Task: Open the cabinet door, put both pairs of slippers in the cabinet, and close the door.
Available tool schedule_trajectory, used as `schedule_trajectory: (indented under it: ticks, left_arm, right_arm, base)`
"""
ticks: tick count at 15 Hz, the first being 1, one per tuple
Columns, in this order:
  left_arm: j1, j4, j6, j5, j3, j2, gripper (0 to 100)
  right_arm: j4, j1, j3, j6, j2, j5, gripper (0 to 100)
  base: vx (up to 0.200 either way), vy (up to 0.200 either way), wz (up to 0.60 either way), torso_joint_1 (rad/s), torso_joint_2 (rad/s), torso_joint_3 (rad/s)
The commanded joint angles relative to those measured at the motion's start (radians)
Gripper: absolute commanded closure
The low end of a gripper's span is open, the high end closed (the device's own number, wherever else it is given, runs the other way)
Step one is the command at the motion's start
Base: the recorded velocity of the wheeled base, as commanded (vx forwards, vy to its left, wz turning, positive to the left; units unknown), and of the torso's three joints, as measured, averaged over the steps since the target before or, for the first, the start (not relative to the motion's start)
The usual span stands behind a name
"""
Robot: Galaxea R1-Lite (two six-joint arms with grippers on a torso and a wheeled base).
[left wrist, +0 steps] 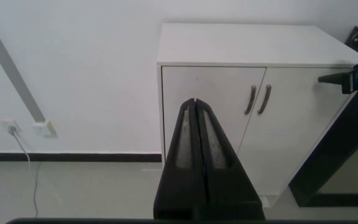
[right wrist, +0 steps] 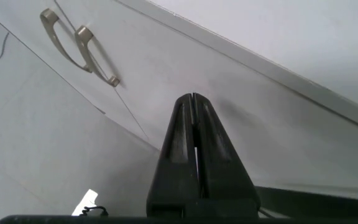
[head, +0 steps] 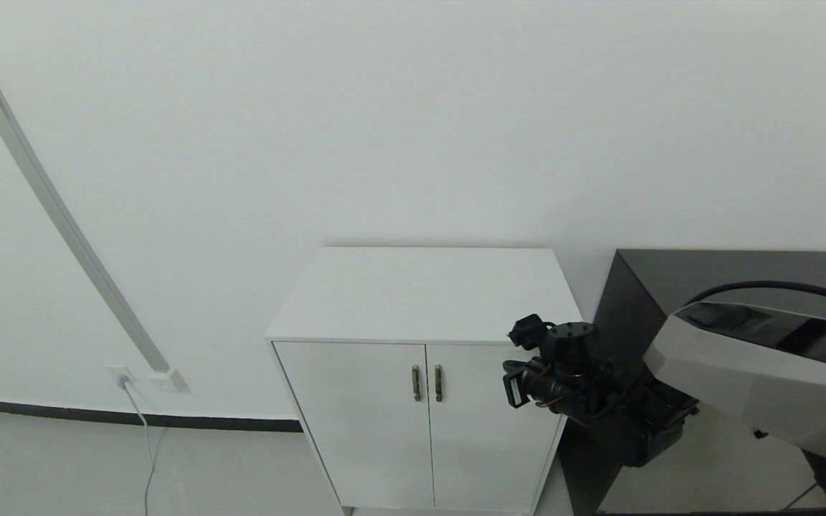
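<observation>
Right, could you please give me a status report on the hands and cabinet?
Left hand shut, empty, back from the cabinet. Right hand shut, empty, near the right door, short of the handles. Both doors closed. Black unit beside it.

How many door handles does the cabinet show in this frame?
2. The left door handle and the right door handle stand upright side by side at the middle of the cabinet front. None looks hidden.

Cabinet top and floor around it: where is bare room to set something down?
The cabinet top is wholly bare, edge to edge. The floor left of it is free up to the cable. Crowded: the upper corner of the right door, where the right hand hangs beside the black unit.
</observation>
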Motion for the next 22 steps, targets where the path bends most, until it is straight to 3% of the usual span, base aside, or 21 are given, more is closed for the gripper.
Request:
schedule_trajectory:
  ticks: [1,9,13,22]
  left_arm:
    - [0.0,0.0,0.0,0.0,0.0,-0.001,100]
    - [0.0,0.0,0.0,0.0,0.0,-0.001,100]
    - [0.0,0.0,0.0,0.0,0.0,0.001,100]
    - [0.0,0.0,-0.002,0.0,0.0,-0.001,100]
  right_arm:
    - [-0.037,-0.011,0.081,0.001,-0.068,-0.001,100]
    - [-0.334,-0.158,0.512,0.001,-0.269,-0.001,100]
    - [-0.454,-0.281,0.727,-0.001,-0.385,-0.001,100]
    - [-0.454,-0.638,1.004,-0.042,-0.744,0.016,100]
  base:
    - [0.0,0.0,0.0,0.0,0.0,0.0]
    - [0.0,0.0,0.0,0.0,0.0,0.0]
    - [0.0,0.0,0.0,0.0,0.0,0.0]
    - [0.0,0.0,0.0,0.0,0.0,0.0]
